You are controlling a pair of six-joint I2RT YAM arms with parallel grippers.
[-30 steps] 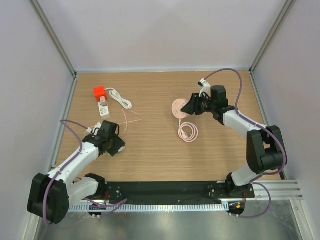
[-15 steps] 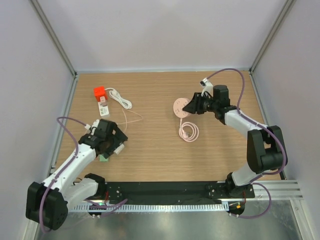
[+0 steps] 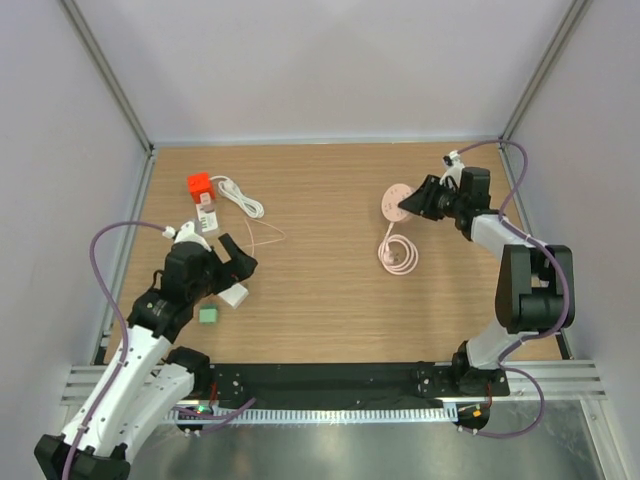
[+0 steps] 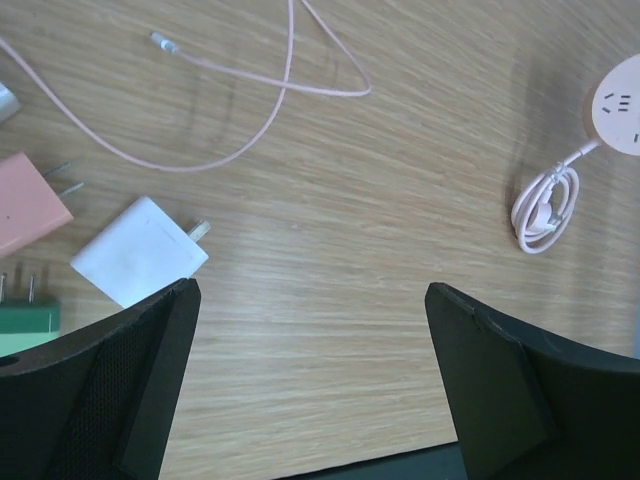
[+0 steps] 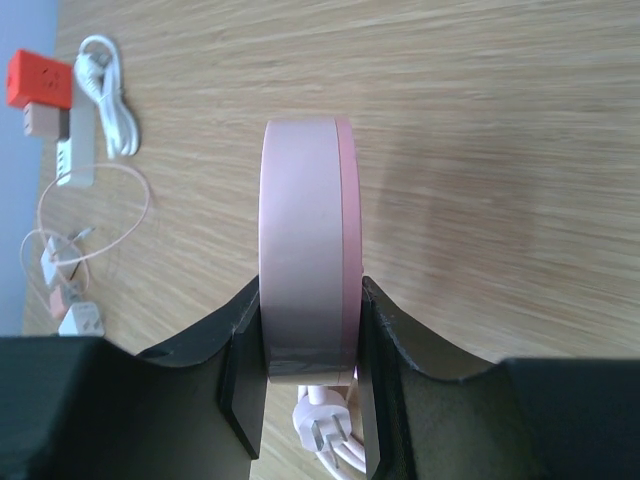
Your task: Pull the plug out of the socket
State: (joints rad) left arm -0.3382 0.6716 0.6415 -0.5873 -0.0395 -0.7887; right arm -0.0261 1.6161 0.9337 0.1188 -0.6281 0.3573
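Observation:
The round pink socket (image 3: 397, 203) is held on edge in the air above the right of the table, with my right gripper (image 3: 418, 200) shut on its two flat sides. The right wrist view shows the socket's rim (image 5: 305, 240) between the black fingers (image 5: 240, 370). Its coiled pink cord (image 3: 398, 255) lies just in front. My left gripper (image 3: 235, 262) hangs open above the table's left, holding nothing. Under it lie a white plug (image 4: 140, 262), a pink plug (image 4: 28, 205) and a green plug (image 3: 208, 315). From the left wrist, the socket's face (image 4: 618, 105) shows bare holes.
A white power strip with a red cube (image 3: 200, 186) and a coiled white cable (image 3: 243, 198) lies at the back left. A thin pink cable (image 3: 262, 235) loops beside it. Grey walls close in the table on three sides.
My left gripper opened and rose, leaving the green plug on the table. My right gripper carried the socket to the right and farther back, and its cord followed.

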